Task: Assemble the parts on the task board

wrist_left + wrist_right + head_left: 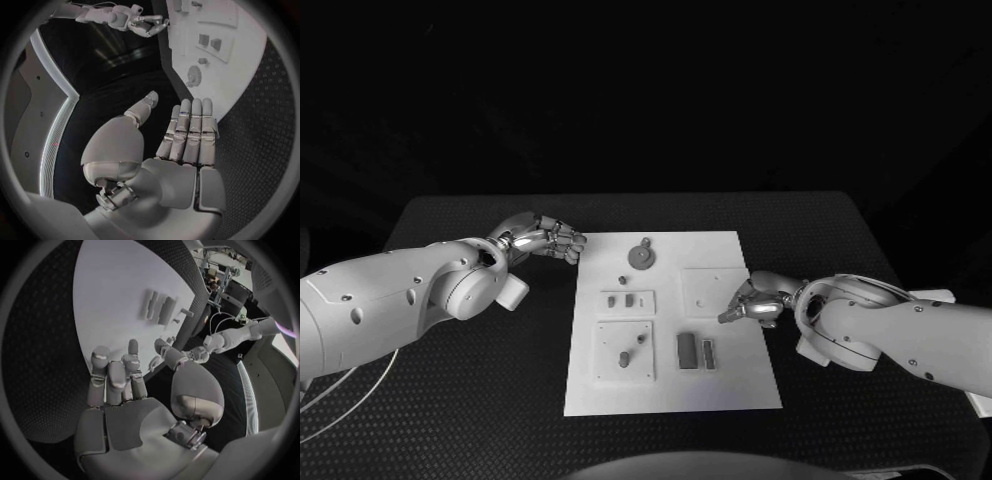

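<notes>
Both hands empty beside the flat white rectangular task board (733,390), small grey parts spread across it.

Your left hand (542,238) hangs at the board's upper-left corner in the head view, fingers (187,131) straight and side by side, thumb apart, holding nothing. Your right hand (759,302) sits over the board's right edge at mid-frame, fingers loosely spread, also empty. On the board: a round grey disc part (642,256) near the top, two small blocks (625,299) centre-left, two dark upright bars (697,351) lower centre. Whether any piece is already seated, you can't tell from here. Careful: the right hand is so near the edge that a low sweep could nudge the board across the black desk (473,400) and shift the loose pieces.
</notes>
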